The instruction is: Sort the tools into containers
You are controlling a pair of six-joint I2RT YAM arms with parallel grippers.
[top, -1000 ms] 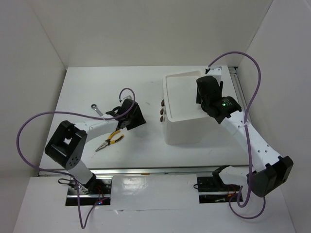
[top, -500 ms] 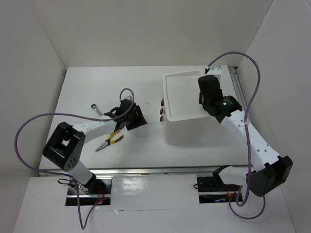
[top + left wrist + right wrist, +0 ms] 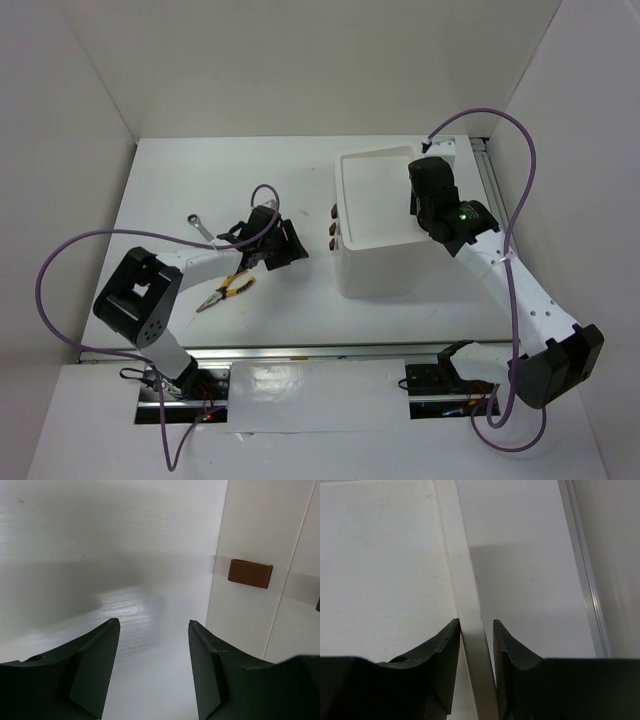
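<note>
The white box unit (image 3: 380, 272) stands right of centre, its top tray bare, three red-brown drawer handles (image 3: 332, 229) on its left face. My right gripper (image 3: 420, 180) sits on the tray's right rim; in the right wrist view its fingers (image 3: 445, 650) straddle and pinch the rim (image 3: 470, 600). My left gripper (image 3: 294, 248) is open and empty, low over the table, facing the drawers; a handle (image 3: 250, 573) shows ahead to the right of its fingertips (image 3: 112, 630). Yellow-black pliers (image 3: 226, 289) and a silver wrench (image 3: 200, 224) lie left of it. The screwdrivers are out of view.
A metal rail (image 3: 490, 185) runs along the table's right side, also in the right wrist view (image 3: 585, 580). White walls enclose the table at the back and sides. Purple cables loop over both arms.
My left gripper has moved a little to the right, closer to the drawer handles. My right gripper has stayed on the tray's rim.
</note>
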